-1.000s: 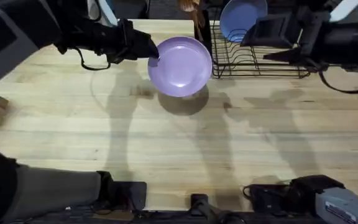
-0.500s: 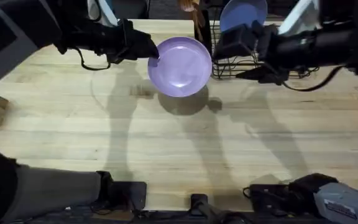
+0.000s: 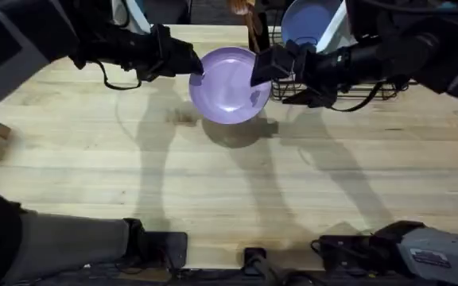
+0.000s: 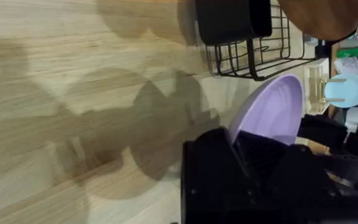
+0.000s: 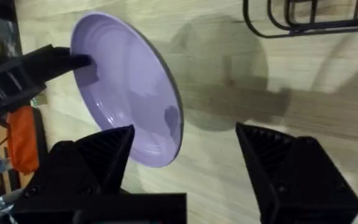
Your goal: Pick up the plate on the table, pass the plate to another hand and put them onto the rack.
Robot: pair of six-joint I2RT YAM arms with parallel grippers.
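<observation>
The round, glossy lavender-purple plate is held above the light wooden bench, pinched at its rim by the left claw. The handover is judged under way: the right claw, spread wide, must be closed on the opposite rim.

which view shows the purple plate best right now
The overhead view: the plate shows whole, face up, above the table, with the left gripper on its rim and the right gripper open at the opposite edge. The right wrist view shows it tilted; the left wrist view shows part of it.
</observation>
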